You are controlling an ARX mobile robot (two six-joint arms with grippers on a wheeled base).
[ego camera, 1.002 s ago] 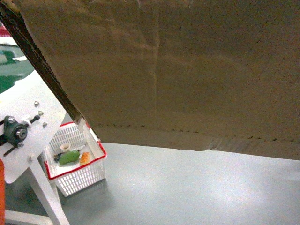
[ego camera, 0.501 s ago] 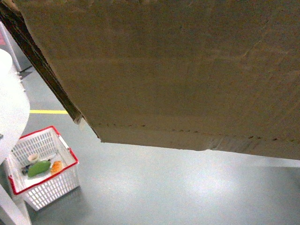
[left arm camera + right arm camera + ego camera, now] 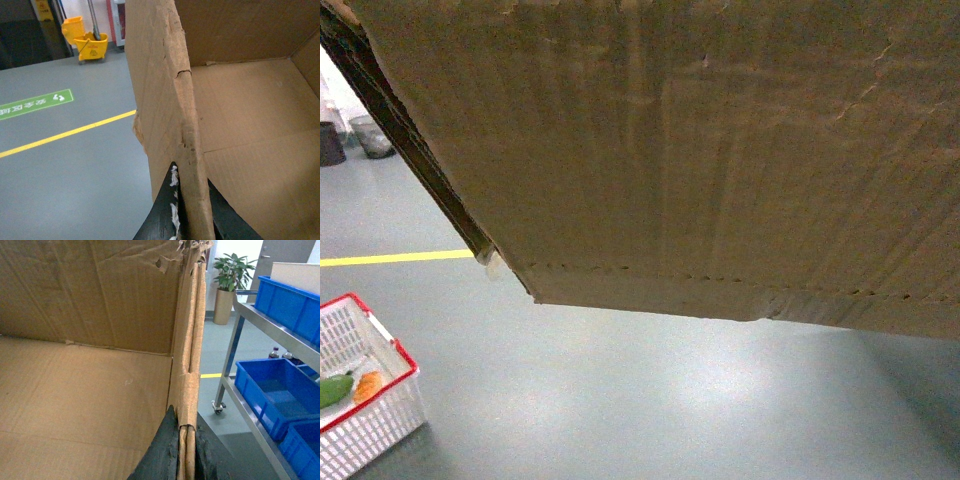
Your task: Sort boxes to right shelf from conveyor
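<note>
Our left gripper (image 3: 186,212) is pinched over one ragged wall of the brown cardboard box (image 3: 700,150) and our right gripper (image 3: 186,452) over the opposite wall, so we carry the empty box aloft between the arms, one of its broad side walls filling the head view above the grey floor (image 3: 650,400). We judge this the transport step: the next move calls for bringing the box level to a free tier of the steel shelf (image 3: 250,400), just beside its right wall, clear of the blue bins (image 3: 272,390). Around us: yellow floor line (image 3: 395,258), white basket (image 3: 360,400), mop bucket (image 3: 90,42), potted plant (image 3: 231,275).
</note>
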